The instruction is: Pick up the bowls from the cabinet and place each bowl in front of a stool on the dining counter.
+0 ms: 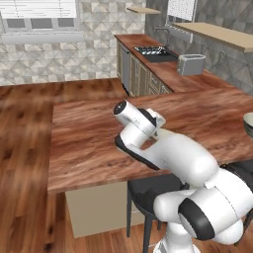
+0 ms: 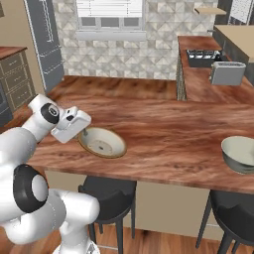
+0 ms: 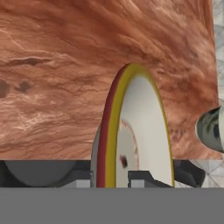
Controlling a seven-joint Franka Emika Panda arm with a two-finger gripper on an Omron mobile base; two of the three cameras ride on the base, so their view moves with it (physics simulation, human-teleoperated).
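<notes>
Cream bowl being set down on the worktop before a stool

The claw (image 3: pixel 111 183) is gripping the shallow cream bowl (image 2: pixel 102 142) by its near rim, the bowl tilted in the air over the dining worktop (image 2: pixel 163 134) above a black stool (image 2: pixel 106 192); the grey-green bowl (image 2: pixel 241 153) is sitting farther right. Being ceramic, it is likely stiff, slick and chippable.

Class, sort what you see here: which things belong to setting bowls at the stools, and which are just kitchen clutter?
Belongs to the job:
- cream bowl, held at its rim by the gripper
- grey-green bowl
- dining counter
- stools

Just lying about:
- toaster
- stovetop
- wall shelf
</notes>
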